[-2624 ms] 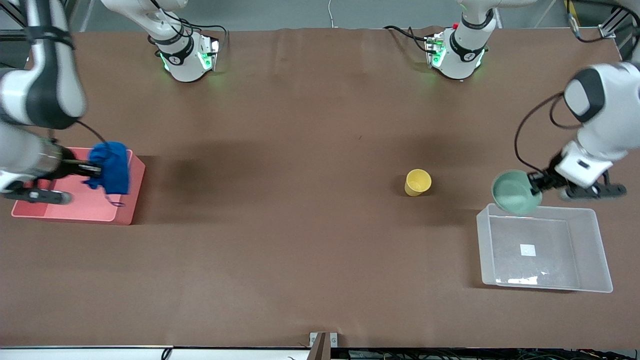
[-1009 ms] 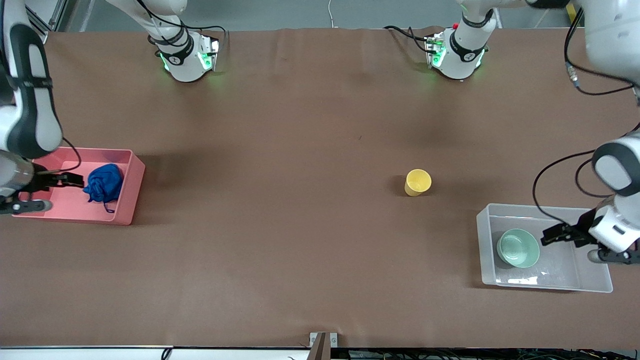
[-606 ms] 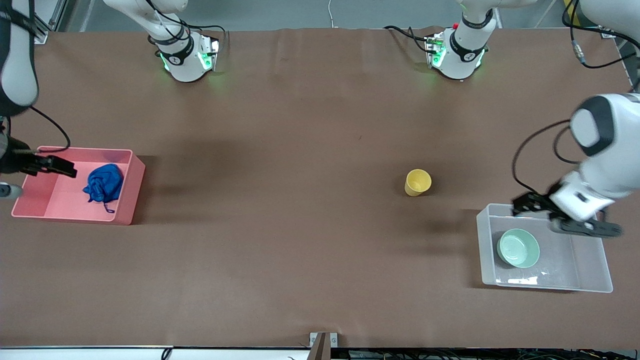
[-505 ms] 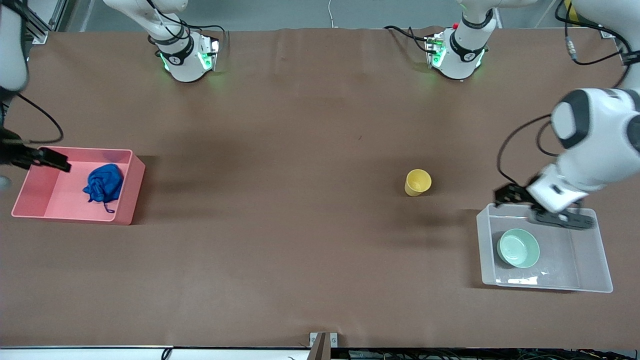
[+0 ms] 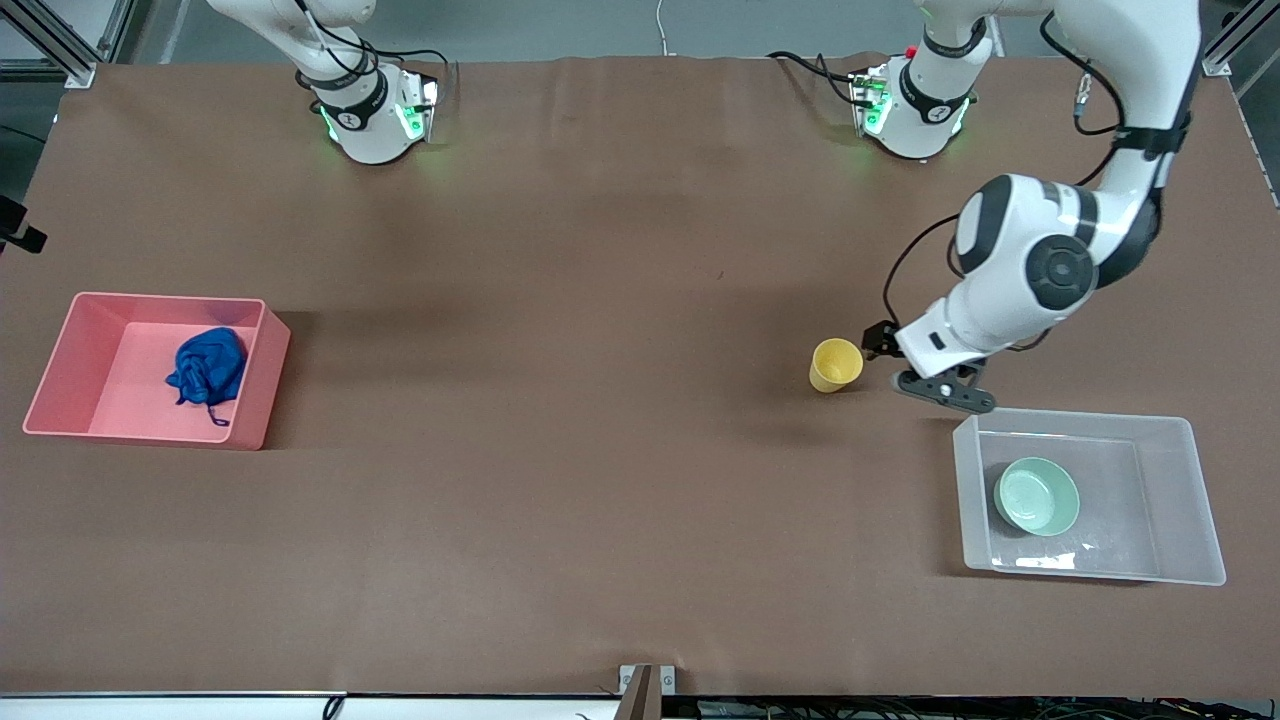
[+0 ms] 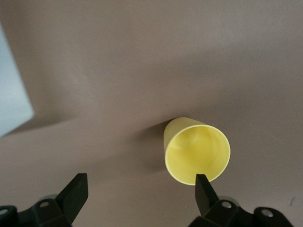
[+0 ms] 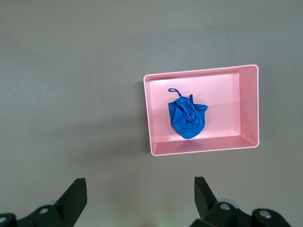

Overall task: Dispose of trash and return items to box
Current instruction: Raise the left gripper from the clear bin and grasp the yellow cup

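The yellow cup point(image 5: 835, 364) stands upright on the table between the middle and the clear box point(image 5: 1190, 500). My left gripper point(image 5: 878, 342) is open and empty just beside the cup, on its box side. In the left wrist view the gripper point(image 6: 140, 190) is spread wide, with one fingertip point(image 6: 202, 185) at the rim of the cup point(image 6: 196, 150). The mint-green bowl point(image 5: 1037, 495) sits in the box. The blue cloth wad point(image 5: 210, 365) lies in the pink bin point(image 5: 60, 350). My right gripper point(image 7: 139, 194) is open and empty, high over the table beside the pink bin point(image 7: 246, 109) with the cloth point(image 7: 188, 118).
Only a dark tip of the right hand point(image 5: 18, 236) shows at the edge of the front view. A corner of the clear box point(image 6: 12, 94) shows in the left wrist view. Both arm bases stand along the table edge farthest from the front camera.
Both grippers let go: the cloth now lies in the pink bin, the bowl in the box. The left gripper moved from the box to the cup. The right arm rose away.
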Action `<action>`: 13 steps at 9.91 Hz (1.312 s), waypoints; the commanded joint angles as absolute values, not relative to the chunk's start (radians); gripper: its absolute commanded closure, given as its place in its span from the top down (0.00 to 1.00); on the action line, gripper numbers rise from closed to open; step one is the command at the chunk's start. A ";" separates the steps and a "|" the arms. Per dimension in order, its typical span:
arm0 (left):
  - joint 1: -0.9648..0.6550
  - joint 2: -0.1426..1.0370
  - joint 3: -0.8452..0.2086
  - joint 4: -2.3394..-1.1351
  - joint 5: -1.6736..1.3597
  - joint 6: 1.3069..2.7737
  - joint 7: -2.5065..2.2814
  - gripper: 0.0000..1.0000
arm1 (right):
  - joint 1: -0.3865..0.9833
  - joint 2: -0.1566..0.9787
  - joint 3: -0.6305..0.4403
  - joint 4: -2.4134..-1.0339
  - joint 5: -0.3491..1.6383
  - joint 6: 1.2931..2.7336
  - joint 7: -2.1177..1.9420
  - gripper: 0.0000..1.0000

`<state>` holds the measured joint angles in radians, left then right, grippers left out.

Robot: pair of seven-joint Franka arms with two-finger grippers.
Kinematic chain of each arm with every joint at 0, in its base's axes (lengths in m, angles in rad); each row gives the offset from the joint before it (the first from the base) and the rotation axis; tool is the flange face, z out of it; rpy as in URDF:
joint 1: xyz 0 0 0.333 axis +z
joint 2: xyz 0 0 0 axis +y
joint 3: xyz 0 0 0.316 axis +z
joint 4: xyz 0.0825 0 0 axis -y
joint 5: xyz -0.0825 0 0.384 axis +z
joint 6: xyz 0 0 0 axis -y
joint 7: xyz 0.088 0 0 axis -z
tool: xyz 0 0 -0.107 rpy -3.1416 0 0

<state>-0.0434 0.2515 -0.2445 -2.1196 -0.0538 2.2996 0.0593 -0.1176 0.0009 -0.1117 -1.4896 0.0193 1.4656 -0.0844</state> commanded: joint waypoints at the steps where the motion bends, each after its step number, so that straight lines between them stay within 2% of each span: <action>1: -0.037 0.346 -0.279 -2.148 -0.025 2.352 0.049 0.93 | -0.114 0.008 -0.100 -1.512 0.029 1.471 -0.086 1.00; 2: -0.038 0.365 -0.282 -2.148 -0.025 2.353 0.049 0.75 | -0.104 0.003 -0.098 -1.537 0.014 1.504 -0.087 1.00; 3: -0.038 0.374 -0.282 -2.143 -0.023 2.353 0.049 0.42 | -0.091 -0.003 -0.097 -1.545 -0.006 1.514 -0.087 1.00; 4: -0.037 0.397 -0.284 -2.131 -0.020 2.367 0.051 0.18 | -0.086 -0.003 -0.097 -1.545 -0.006 1.516 -0.086 1.00; 5: -0.038 0.419 -0.284 -2.126 -0.021 2.417 0.048 0.07 | -0.071 -0.003 -0.097 -1.539 -0.006 1.516 -0.084 1.00; 6: -0.038 0.428 -0.284 -2.128 -0.021 2.460 0.046 0.01 | -0.075 -0.003 -0.077 -1.534 -0.006 1.508 -0.077 1.00; 7: -0.038 0.431 -0.285 -2.126 -0.021 2.465 0.046 0.00 | -0.101 -0.003 -0.049 -1.534 -0.006 1.509 -0.078 1.00; 10: -0.025 0.368 -0.273 -2.122 -0.021 2.451 0.075 0.00 | -0.077 -0.006 -0.061 -1.534 -0.009 1.511 -0.080 1.00; 12: -0.025 0.286 -0.198 -2.099 -0.021 2.432 0.075 0.00 | -0.060 -0.006 -0.080 -1.534 -0.009 1.509 -0.080 1.00; 13: -0.023 0.281 -0.155 -2.039 -0.023 2.371 0.075 0.00 | -0.058 -0.005 -0.080 -1.534 -0.009 1.511 -0.078 1.00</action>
